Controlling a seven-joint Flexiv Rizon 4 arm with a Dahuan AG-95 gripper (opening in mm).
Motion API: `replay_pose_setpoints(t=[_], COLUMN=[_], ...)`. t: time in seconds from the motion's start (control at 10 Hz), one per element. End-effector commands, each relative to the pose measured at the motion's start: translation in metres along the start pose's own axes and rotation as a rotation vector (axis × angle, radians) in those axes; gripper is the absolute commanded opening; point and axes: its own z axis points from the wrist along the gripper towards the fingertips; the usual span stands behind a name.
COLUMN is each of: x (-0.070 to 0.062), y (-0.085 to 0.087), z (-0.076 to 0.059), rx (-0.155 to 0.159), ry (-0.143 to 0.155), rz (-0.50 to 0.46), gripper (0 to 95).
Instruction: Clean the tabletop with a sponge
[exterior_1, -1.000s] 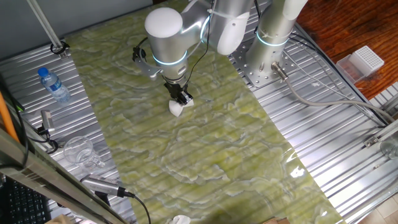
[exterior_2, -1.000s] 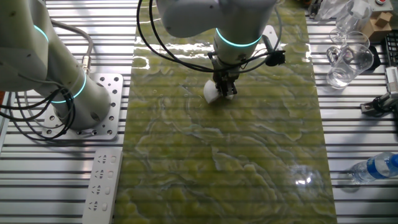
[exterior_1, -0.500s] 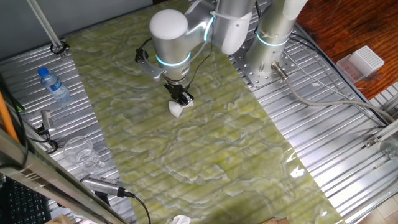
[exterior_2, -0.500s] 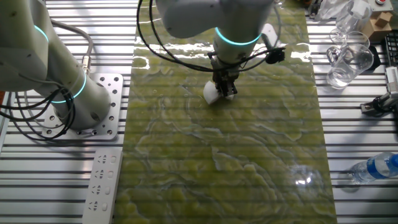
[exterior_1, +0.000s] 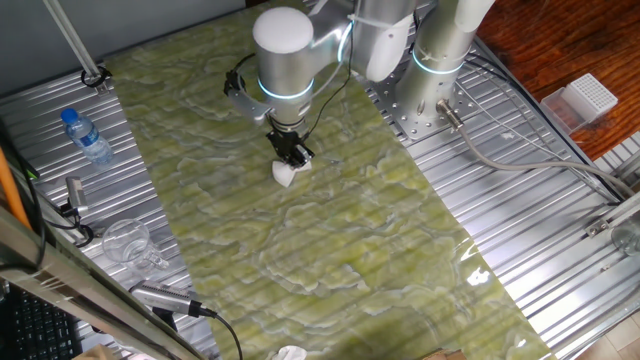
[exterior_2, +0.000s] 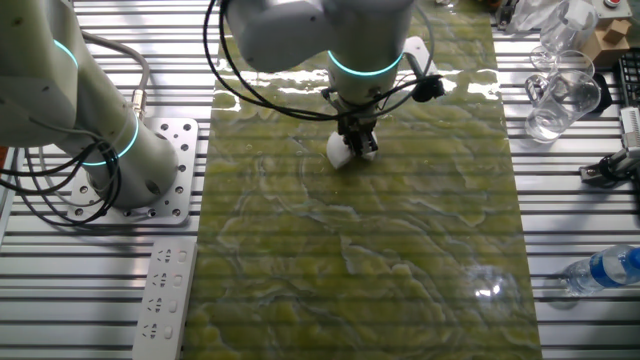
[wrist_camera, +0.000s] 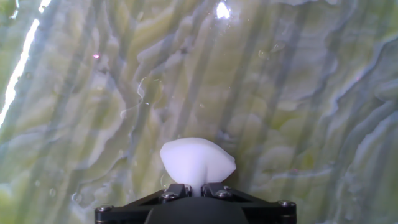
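Sponge (wrist_camera: 197, 163) pinched in gripper (wrist_camera: 196, 188); bulging end on tabletop (wrist_camera: 298, 93)

Ribbed grey metal panels (exterior_1: 520, 190) flank the work area on both sides, catching bright overhead light. A plastic water bottle (exterior_1: 86, 136) stands on one panel, near a clear glass pitcher (exterior_1: 128, 241); from the other fixed view the pitcher (exterior_2: 560, 100) stands by more glassware. A white power strip (exterior_2: 165, 290) rests on the panel opposite. A white ridged box (exterior_1: 587, 98) sits on reddish-brown wood flooring (exterior_1: 540, 45) beyond the bench.
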Motion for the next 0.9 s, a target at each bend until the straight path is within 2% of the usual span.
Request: replay_pose_setpoints(t=[0.1,0.4,0.9], x=[-0.0006,-0.0024,-0.0051], y=[-0.0015,-0.002,-0.0065], z=[0.0043,0.0044,0.0108], rx=[-0.007,0.006,0.019], ry=[-0.015,-0.04,-0.062], rz=[-0.004,0.003,-0.009], gripper=[0.0,0.0,0.0])
